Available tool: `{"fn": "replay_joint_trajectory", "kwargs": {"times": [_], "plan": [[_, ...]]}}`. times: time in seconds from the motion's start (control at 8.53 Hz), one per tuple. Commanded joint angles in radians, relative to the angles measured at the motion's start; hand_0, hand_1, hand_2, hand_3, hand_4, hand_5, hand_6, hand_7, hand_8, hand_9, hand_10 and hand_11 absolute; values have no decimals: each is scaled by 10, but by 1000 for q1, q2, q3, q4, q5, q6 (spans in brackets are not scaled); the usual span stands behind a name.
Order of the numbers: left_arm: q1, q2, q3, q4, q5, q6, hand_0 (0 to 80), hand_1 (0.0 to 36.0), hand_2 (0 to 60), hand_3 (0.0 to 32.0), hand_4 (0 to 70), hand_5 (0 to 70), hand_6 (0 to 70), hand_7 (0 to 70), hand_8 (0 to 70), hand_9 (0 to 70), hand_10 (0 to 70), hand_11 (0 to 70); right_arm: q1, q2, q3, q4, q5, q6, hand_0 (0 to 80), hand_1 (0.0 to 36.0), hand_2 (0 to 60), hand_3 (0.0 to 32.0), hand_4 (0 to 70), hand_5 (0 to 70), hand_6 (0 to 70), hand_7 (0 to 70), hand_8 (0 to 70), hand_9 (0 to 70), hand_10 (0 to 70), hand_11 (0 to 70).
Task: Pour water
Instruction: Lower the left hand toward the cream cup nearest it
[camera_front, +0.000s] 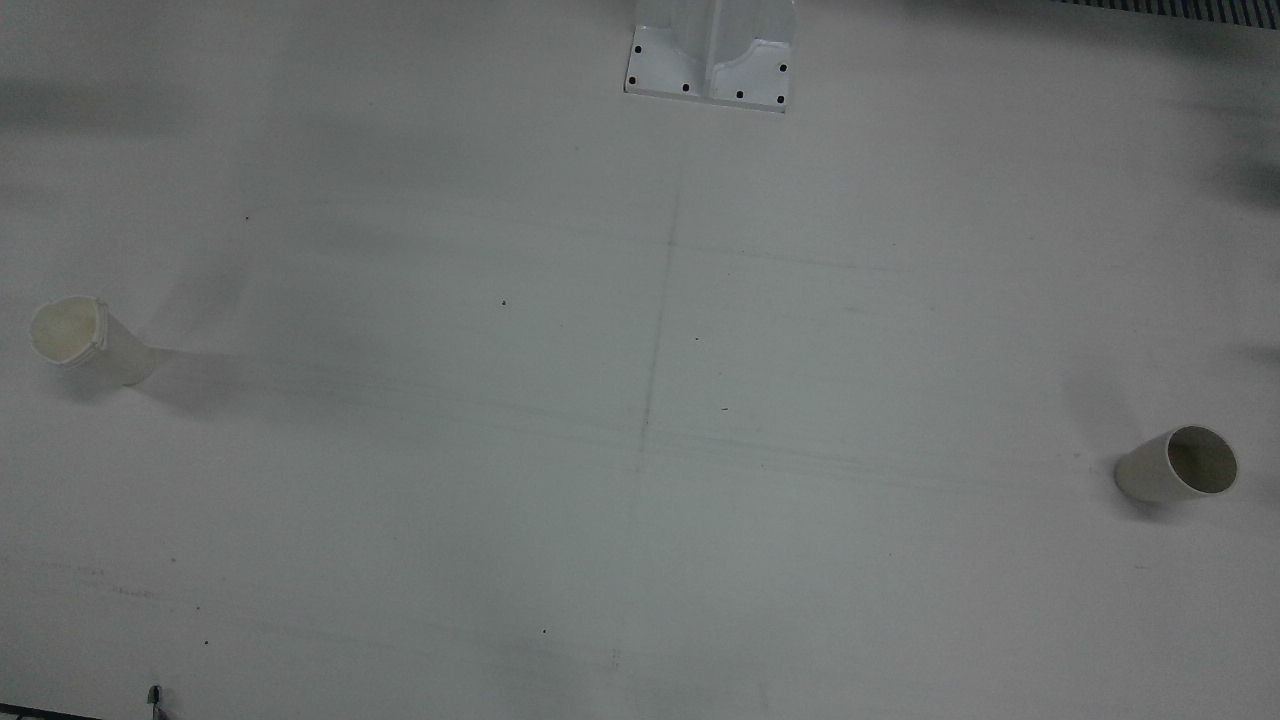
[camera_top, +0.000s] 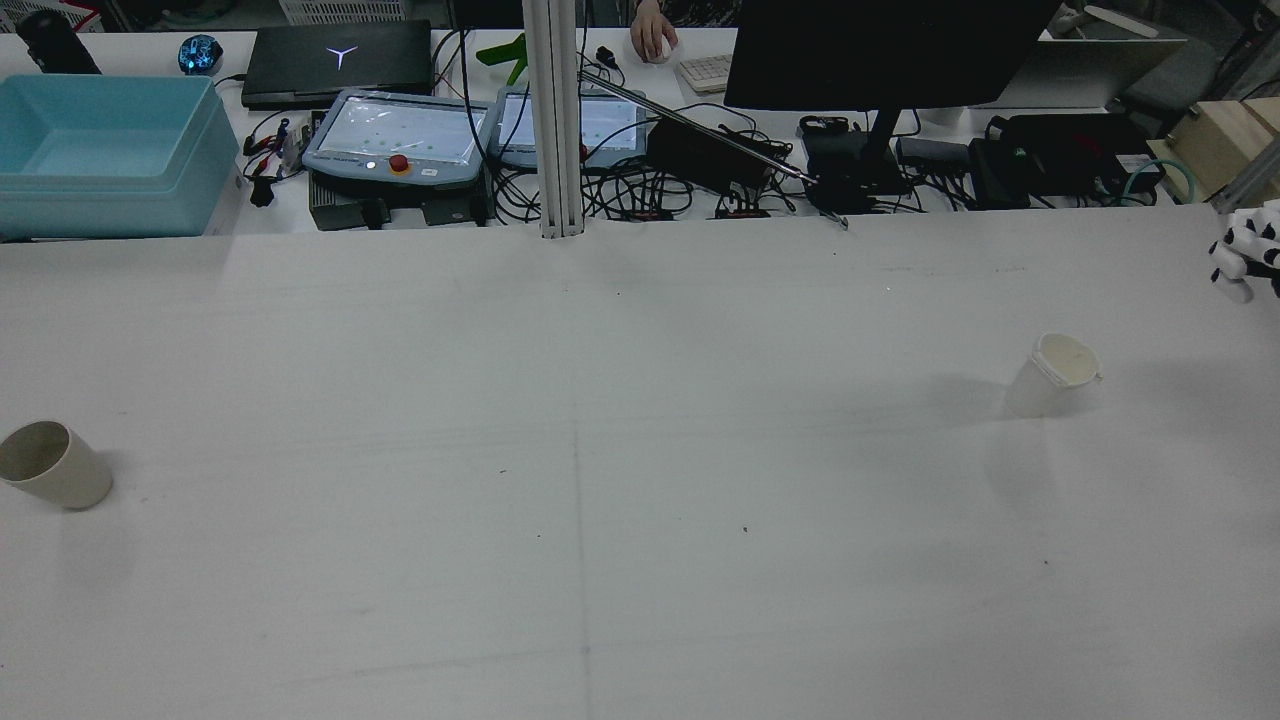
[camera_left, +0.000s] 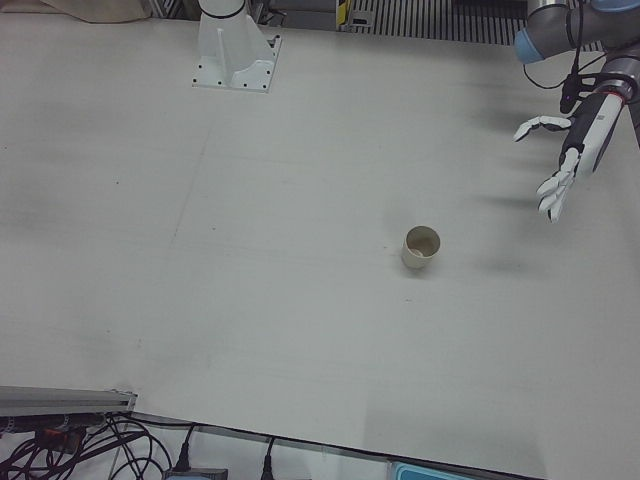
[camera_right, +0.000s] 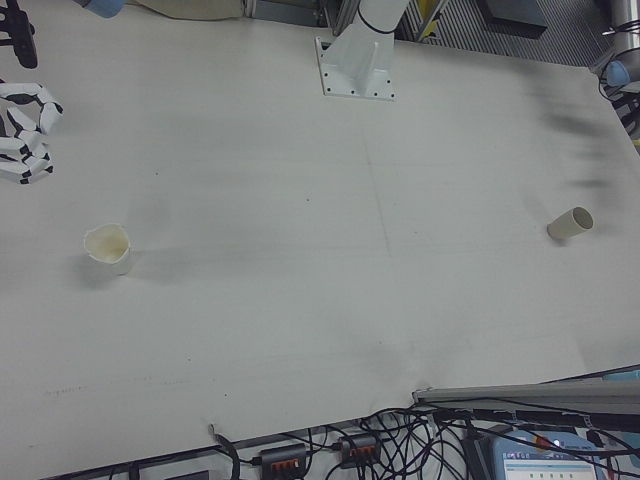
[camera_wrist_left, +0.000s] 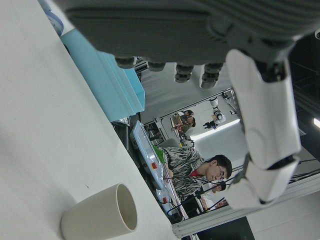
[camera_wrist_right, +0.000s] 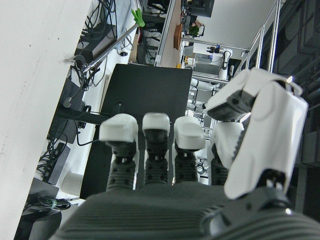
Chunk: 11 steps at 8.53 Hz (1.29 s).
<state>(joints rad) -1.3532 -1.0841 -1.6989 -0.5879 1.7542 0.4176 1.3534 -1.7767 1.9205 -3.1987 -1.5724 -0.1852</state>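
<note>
A beige paper cup (camera_front: 1180, 465) stands upright and empty on the white table (camera_front: 640, 400), on my left arm's side; it also shows in the rear view (camera_top: 52, 466), the left-front view (camera_left: 421, 247) and the left hand view (camera_wrist_left: 100, 216). A white cup (camera_front: 88, 342) with a dented rim stands on my right arm's side (camera_top: 1055, 375) (camera_right: 108, 247). My left hand (camera_left: 562, 165) hovers open beyond the beige cup, well apart from it. My right hand (camera_right: 25, 115) hovers open and empty, fingers loosely curled, above and behind the white cup (camera_top: 1243, 255).
An arm pedestal base (camera_front: 710, 60) is bolted at the table's robot-side edge. Past the operators' edge stand a blue bin (camera_top: 100, 150), teach pendants (camera_top: 395, 135), a vertical post (camera_top: 555, 120), a monitor (camera_top: 880, 50) and cables.
</note>
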Motion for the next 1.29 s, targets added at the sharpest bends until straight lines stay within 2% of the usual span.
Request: {"fn": "replay_joint_trajectory", "kwargs": {"times": [0.0, 0.12, 0.23, 0.47, 0.59, 0.7, 0.82, 0.94, 1.17], "plan": [[69, -157, 172, 4, -24, 18, 502, 196, 263, 98, 1, 138, 0, 90, 0, 4, 0, 0, -11, -6, 0, 0, -5, -4, 524, 209, 600, 0, 700, 700, 663, 700, 558, 689, 598, 700], [71, -172, 230, -31, -37, 20, 499, 192, 251, 104, 0, 129, 0, 85, 0, 3, 0, 0, -16, -4, 3, 0, -6, -2, 531, 217, 600, 0, 700, 700, 630, 700, 538, 666, 571, 700], [71, -174, 293, -97, -89, 21, 485, 177, 256, 106, 0, 129, 0, 82, 0, 2, 0, 0, -25, -4, 3, 0, -6, -3, 535, 224, 600, 0, 700, 700, 624, 700, 528, 653, 552, 700], [111, -192, 306, -101, -102, 49, 496, 207, 316, 108, 0, 130, 0, 82, 0, 2, 0, 15, -40, -6, 2, 0, -6, -5, 539, 226, 600, 0, 700, 700, 635, 700, 533, 656, 553, 700], [155, -212, 305, -58, -102, 72, 517, 231, 325, 102, 0, 151, 0, 90, 0, 4, 0, 19, -42, -6, 0, 0, -6, -5, 537, 225, 600, 0, 700, 700, 626, 700, 529, 649, 548, 700], [183, -220, 292, -34, -101, 93, 524, 229, 305, 86, 4, 164, 0, 98, 0, 5, 0, 10, -45, -6, 0, 0, -6, -5, 534, 221, 600, 0, 700, 700, 614, 700, 524, 642, 542, 700], [186, -221, 289, -20, -101, 111, 564, 271, 323, 82, 7, 177, 0, 103, 1, 6, 0, 12, -46, -9, 0, 0, -5, -5, 534, 217, 600, 0, 700, 700, 604, 700, 518, 636, 538, 700], [189, -221, 289, -30, -101, 124, 582, 287, 331, 78, 8, 177, 0, 102, 2, 6, 0, 11, -46, -18, 0, 0, -5, -5, 533, 216, 600, 0, 700, 700, 595, 700, 512, 628, 531, 700], [216, -221, 289, -62, -104, 98, 560, 266, 302, 90, 0, 159, 0, 92, 1, 4, 0, 5, -54, -18, 2, 0, -5, -5, 532, 215, 600, 0, 690, 700, 586, 700, 507, 622, 525, 700]]}}
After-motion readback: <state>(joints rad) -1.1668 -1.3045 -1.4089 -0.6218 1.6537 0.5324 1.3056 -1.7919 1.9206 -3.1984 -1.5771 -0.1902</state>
